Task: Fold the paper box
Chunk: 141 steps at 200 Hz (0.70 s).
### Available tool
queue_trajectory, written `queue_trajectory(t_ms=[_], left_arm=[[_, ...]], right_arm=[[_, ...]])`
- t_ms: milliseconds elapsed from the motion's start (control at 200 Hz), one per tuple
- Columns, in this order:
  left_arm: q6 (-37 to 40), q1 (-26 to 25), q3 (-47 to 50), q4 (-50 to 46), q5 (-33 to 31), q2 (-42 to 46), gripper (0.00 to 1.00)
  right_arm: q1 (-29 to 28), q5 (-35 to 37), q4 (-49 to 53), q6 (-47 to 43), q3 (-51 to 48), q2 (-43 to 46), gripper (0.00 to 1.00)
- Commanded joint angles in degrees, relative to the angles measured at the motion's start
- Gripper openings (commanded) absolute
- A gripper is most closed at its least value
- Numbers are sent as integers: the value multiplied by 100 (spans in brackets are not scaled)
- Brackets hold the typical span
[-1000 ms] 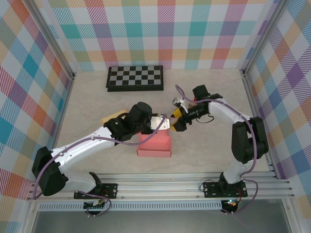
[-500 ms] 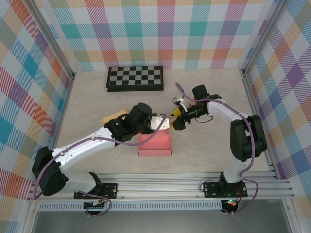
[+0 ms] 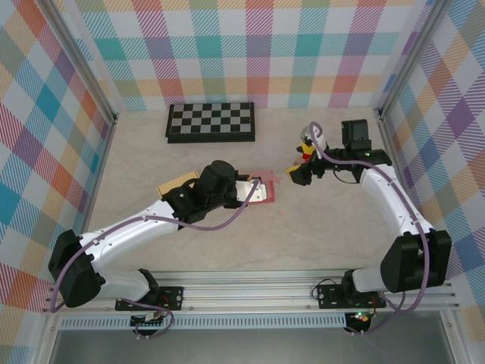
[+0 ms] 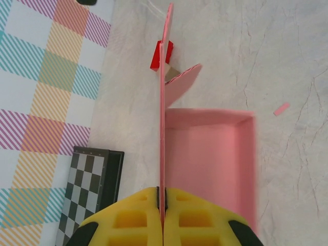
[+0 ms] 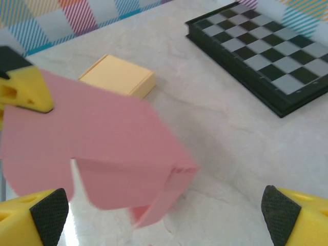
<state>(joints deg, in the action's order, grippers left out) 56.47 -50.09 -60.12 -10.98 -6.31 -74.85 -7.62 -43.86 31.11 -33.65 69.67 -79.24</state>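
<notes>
Pinching the lid flap, left hand holds paper box above worktop centre; right hand gapes wide nearby, empty. Walls formed, lid unclosed, roughly halfway.

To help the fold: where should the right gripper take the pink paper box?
Likely the far end of the lid of the pink paper box, from the right: the left gripper pinches its near end, and it is thin and flat.
</notes>
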Motion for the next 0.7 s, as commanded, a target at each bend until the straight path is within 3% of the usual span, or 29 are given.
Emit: queue_trajectory(t_ms=[0,150,240,425,535,700], left_arm=[[92,66,-53,125,271,233,0],[185,143,-87,63,362,251,0],[224,186,-97,18,414,252,0],[160,195,-105,25,580,304,0],[128,199,-127,11,619,295,0],[41,198,-139,-18,652,284,0]], right_arm=[[203,-568,0,190,475,-100,100],[248,-876,731,-1104,602,-419,100],[226,-957,447,-1655,147,-362,100],[-155,-670,-166,-1983,-548,-289,92],[-344,-340,-558,-1919,-754,-412,90],[-469,-403,-544,-2003,-725,-525,89]])
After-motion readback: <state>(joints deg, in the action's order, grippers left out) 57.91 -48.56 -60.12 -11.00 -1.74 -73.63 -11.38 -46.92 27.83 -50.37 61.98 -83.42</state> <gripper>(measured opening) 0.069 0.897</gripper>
